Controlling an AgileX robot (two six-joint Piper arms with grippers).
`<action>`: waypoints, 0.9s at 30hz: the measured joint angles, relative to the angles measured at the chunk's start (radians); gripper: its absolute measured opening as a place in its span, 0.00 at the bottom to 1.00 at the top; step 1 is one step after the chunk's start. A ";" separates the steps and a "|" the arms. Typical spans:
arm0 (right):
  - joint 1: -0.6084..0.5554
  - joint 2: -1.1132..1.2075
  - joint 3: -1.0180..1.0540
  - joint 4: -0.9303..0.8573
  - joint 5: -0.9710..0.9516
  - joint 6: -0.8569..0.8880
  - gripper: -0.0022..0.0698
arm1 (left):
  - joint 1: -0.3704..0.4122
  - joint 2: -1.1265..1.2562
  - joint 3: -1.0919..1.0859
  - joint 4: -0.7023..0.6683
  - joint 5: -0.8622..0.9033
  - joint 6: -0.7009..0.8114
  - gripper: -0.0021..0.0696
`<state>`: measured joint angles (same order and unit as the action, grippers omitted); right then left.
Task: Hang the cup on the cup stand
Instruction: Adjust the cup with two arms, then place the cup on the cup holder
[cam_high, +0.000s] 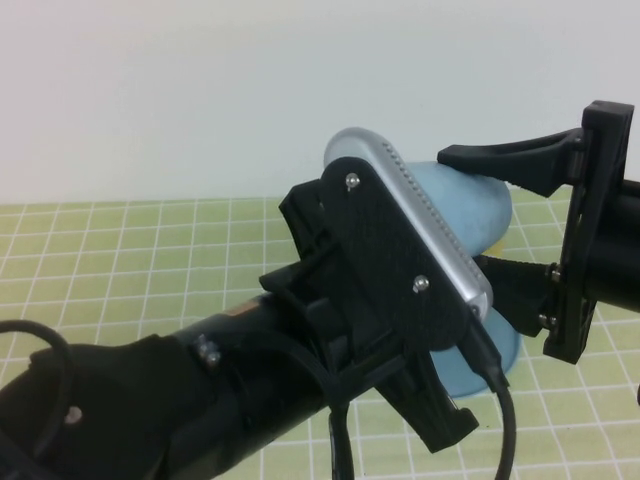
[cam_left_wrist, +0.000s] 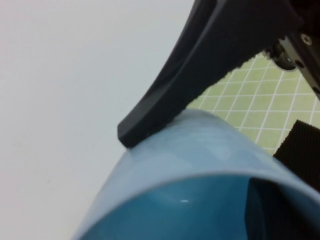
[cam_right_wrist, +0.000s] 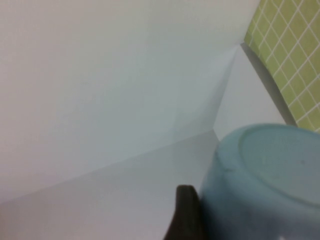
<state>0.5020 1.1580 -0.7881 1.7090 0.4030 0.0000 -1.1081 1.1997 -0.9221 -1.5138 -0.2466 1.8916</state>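
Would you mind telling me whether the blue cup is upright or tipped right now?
Tipped on its side: the cup lies horizontal midair, base toward the right gripper, rim toward the left gripper.

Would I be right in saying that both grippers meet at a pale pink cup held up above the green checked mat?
Not quite: the cup is light blue, as the high view shows. The left gripper holds its rim and the right gripper straddles its closed end, above the green checked mat.

Bg only: table, wall
Green grid-lined table (cam_high: 120, 260) is lying under everything, white lines crossing it in squares; plain white wall (cam_high: 200, 90) is rising behind its far edge, filling the upper part of the high view, with nothing showing on it.
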 joint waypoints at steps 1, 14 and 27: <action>0.000 0.000 0.000 0.000 0.000 -0.006 0.80 | 0.000 -0.002 0.000 -0.009 0.000 0.000 0.07; 0.000 -0.054 0.000 0.015 -0.146 -0.246 0.79 | 0.000 -0.117 0.002 -0.242 -0.042 0.073 0.45; 0.000 -0.132 0.000 0.026 -0.391 -1.230 0.79 | 0.000 -0.201 0.225 -0.246 -0.058 -0.014 0.29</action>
<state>0.5020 1.0257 -0.7881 1.7354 0.0125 -1.2304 -1.1081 0.9989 -0.6967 -1.7601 -0.3049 1.8772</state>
